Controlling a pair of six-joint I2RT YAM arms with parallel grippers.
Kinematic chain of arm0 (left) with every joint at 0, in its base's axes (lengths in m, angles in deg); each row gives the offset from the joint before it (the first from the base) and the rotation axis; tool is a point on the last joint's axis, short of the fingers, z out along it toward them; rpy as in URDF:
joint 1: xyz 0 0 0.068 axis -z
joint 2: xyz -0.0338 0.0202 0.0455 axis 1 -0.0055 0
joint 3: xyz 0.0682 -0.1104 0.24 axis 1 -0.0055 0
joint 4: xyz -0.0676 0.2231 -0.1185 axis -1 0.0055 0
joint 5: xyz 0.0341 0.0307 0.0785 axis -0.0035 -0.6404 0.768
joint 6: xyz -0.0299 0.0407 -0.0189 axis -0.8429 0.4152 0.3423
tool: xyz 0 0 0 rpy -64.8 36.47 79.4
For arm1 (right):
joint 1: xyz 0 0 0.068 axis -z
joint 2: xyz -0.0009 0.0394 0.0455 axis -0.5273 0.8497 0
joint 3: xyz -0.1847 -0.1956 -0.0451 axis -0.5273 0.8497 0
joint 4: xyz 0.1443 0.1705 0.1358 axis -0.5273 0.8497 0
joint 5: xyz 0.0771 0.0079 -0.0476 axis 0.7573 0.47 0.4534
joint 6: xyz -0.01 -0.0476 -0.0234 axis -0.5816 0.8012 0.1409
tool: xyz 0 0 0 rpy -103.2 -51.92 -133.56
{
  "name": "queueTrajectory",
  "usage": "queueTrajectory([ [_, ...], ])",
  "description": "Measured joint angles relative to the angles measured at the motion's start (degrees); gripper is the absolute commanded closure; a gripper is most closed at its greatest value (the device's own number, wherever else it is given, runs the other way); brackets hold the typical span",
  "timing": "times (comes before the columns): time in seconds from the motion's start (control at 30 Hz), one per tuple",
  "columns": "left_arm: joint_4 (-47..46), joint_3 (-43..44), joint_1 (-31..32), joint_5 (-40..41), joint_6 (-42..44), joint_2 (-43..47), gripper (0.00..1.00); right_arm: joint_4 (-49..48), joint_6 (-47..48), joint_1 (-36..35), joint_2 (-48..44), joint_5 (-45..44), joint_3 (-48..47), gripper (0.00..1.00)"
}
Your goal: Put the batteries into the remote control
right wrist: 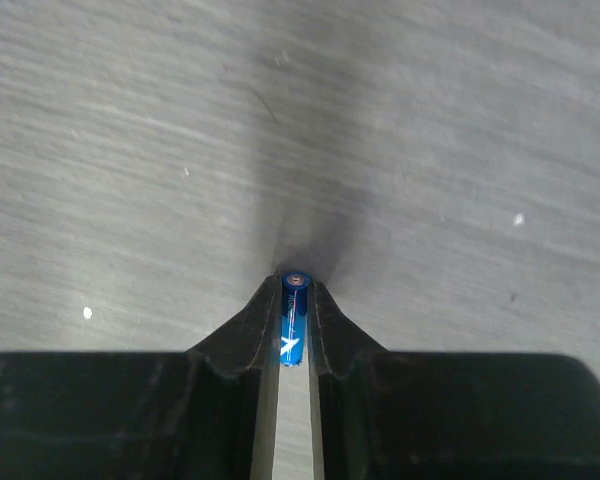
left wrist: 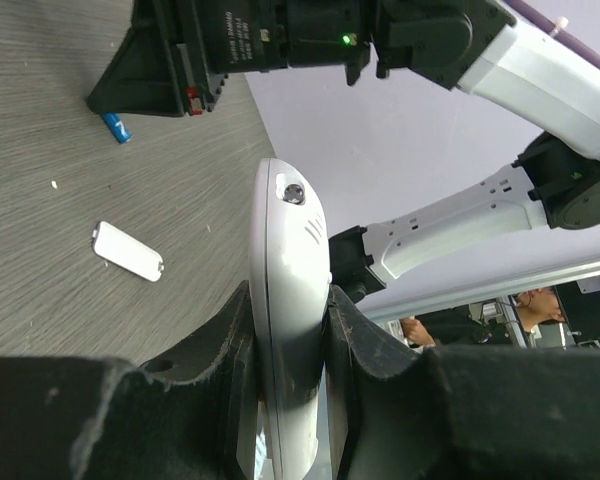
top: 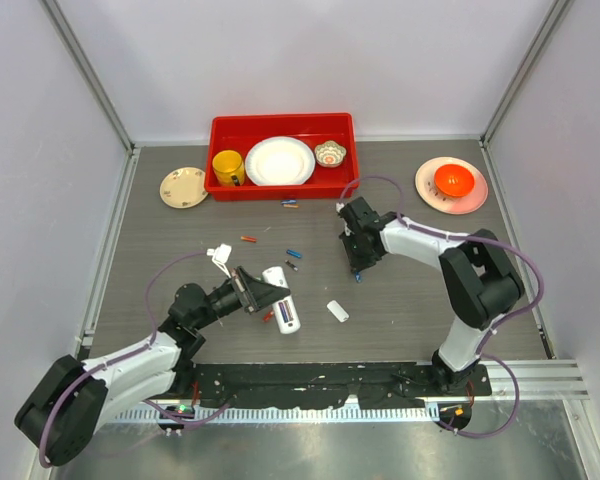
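Overhead, batteries (top: 248, 240) are seen scattered mid-frame, others apparently loaded in the remote control; in the left wrist view the remote control (left wrist: 285, 230) is clamped low-centre by the left gripper (left wrist: 290, 300); in the right, a blue battery (right wrist: 291, 335) is pinched low-centre by the right gripper (right wrist: 292, 290).

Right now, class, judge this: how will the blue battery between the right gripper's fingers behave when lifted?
The blue battery is a smooth, rigid little cylinder, so it should stay stiff but may slip or swivel between the narrow fingers. It looks small enough to feel light. Dropped on the flat table, it would probably roll.
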Motion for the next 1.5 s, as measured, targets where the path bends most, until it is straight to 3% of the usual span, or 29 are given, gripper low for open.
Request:
queueTrajectory([
  [0.1, -0.37, 0.13, 0.46, 0.28, 0.0, -1.42, 1.0, -3.58, -2.95, 0.02, -4.76, 0.22, 4.96, 0.99],
  [0.23, -1.62, 2.21, 2.36, 1.25, 0.09, -5.92, 1.0, -7.78, -8.74, -1.53, -22.27, -1.01, 14.64, 0.99],
  [0.37, -6.99, 5.66, 4.35, 2.47, -0.11, -14.38, 1.0, -13.66, -16.09, -8.85, -40.41, -6.58, 20.76, 0.99],
  [0.47, -12.57, 7.21, 5.01, 3.13, -1.46, -21.05, 1.0, -17.25, -20.74, -16.48, -48.0, -12.11, 23.63, 0.99],
  [0.67, -19.76, 10.45, 5.38, 3.26, -6.29, -35.17, 1.0, -18.95, -23.06, -30.12, -48.59, -22.53, 24.13, 0.99],
  [0.8, -19.93, 10.91, 5.92, 3.26, -7.69, -37.48, 1.0, -20.33, -21.03, -36.02, -48.52, -26.36, 23.91, 0.99],
  [1.5, -22.49, 12.02, 6.86, 2.14, -9.05, -36.39, 1.0, -27.91, -14.43, -40.76, -45.31, -30.25, 24.13, 0.99],
])
